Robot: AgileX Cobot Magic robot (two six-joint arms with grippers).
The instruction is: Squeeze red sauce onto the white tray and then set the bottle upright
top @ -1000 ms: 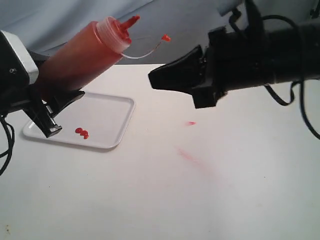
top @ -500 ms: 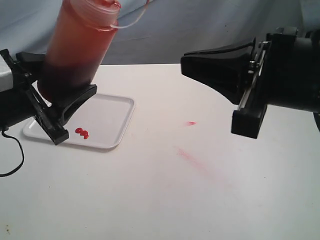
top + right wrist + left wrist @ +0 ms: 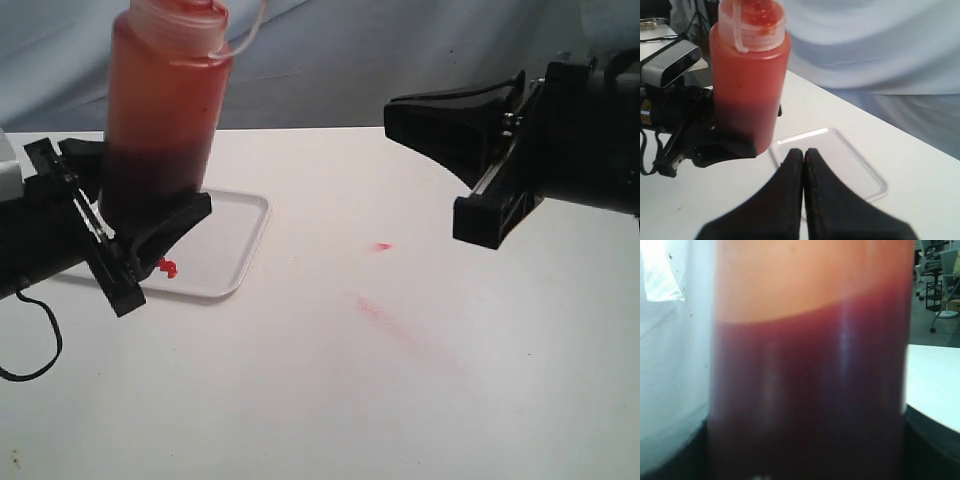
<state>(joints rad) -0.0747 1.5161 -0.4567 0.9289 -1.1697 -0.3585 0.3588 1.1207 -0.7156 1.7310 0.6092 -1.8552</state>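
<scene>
Faint pink smears (image 3: pixel 375 311) mark the white table (image 3: pixel 300 420).

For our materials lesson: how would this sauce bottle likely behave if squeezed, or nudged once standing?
The bottle probably gives when squeezed: its walls look like translucent plastic. Dark sauce sits in its lower part, so it likely feels bottom-heavy. It is tall and narrow; a push near the top might tip it.

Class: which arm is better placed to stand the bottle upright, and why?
Left: the left gripper holds the nearly upright bottle in the air; the right gripper is shut, empty, apart.
</scene>
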